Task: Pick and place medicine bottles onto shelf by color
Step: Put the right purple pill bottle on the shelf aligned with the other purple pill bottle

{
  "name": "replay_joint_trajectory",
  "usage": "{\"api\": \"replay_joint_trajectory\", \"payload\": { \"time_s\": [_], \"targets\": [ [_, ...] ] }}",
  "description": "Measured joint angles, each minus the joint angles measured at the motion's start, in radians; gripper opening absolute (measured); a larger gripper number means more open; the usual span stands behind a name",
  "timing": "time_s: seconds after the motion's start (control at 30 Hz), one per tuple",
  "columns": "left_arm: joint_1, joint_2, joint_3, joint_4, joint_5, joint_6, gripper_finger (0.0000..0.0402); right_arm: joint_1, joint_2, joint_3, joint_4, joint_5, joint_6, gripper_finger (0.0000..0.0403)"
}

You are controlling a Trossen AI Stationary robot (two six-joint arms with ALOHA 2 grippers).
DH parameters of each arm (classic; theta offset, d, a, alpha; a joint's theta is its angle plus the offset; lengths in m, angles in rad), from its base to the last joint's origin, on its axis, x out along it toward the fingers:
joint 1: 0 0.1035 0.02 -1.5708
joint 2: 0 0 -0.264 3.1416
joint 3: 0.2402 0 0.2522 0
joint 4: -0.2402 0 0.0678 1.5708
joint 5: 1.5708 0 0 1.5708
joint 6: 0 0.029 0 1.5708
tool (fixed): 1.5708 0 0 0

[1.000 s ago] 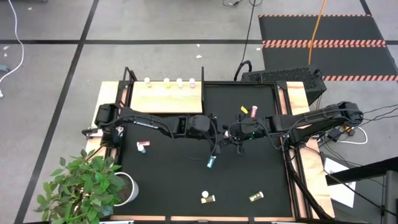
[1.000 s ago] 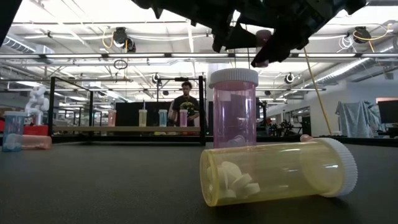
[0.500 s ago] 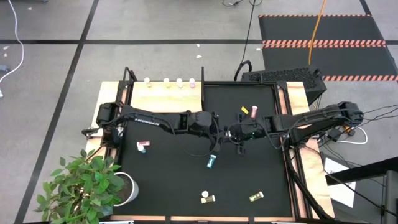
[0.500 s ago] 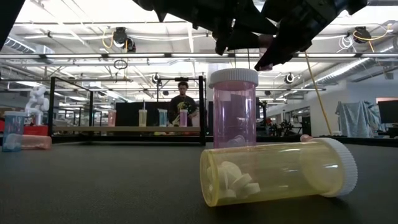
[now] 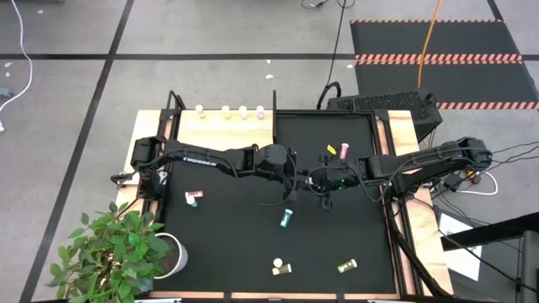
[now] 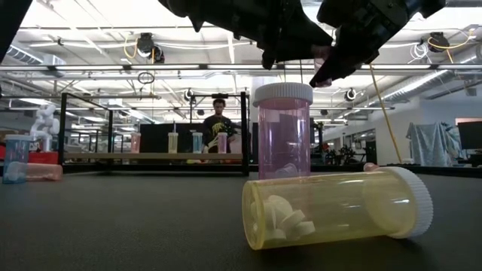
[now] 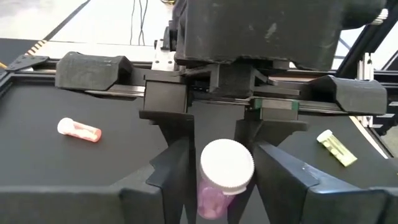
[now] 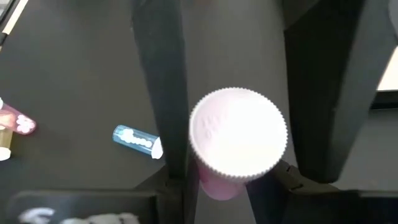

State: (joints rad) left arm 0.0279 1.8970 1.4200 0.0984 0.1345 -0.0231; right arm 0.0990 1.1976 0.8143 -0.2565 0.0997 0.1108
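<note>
**Pink bottle held over mid-counter between two tools**

The held pink bottle [image 8: 238,138] sits between the right tool's fingers [image 8: 158,93], which press on both sides of its body below the white cap. The left wrist view shows what that one cannot: the left tool's fingers [image 7: 177,177] flank the same bottle, spread apart with thin gaps.

From above, the left tool [image 5: 296,174] and right tool [image 5: 316,178] meet nose to nose at the centre of the black mat [image 5: 244,244]. Both arms reach in level, and the bottle itself is hidden there.

A blue bottle [image 5: 286,219] lies just toward 6 o'clock from them, with white pills visible inside it in the right wrist view.

The low view shows a yellow bottle [image 6: 331,207] on its side holding white tablets, and an upright pink one [image 6: 282,132] behind it.

The shelf [image 5: 226,133] lies at 10 o'clock, with four bottles [image 5: 226,110] along its far edge.
</note>
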Motion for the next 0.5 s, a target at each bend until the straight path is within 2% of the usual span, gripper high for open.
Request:
{"api": "replay_joint_trajectory", "payload": {
  "time_s": [0.27, 0.5],
  "targets": [
    [0.002, 0.0, 0.0, -0.006, 0.006, 0.002, 0.0124, -0.003, 0.0, 0.0, -0.004, 0.001, 0.0, 0.0102],
    [0.013, -0.002, 0.0, -0.006, 0.005, -0.019, 0.0127, -0.036, 0.0, 0.0, -0.004, 0.0, 0.038, 0.011]
  ]
}}
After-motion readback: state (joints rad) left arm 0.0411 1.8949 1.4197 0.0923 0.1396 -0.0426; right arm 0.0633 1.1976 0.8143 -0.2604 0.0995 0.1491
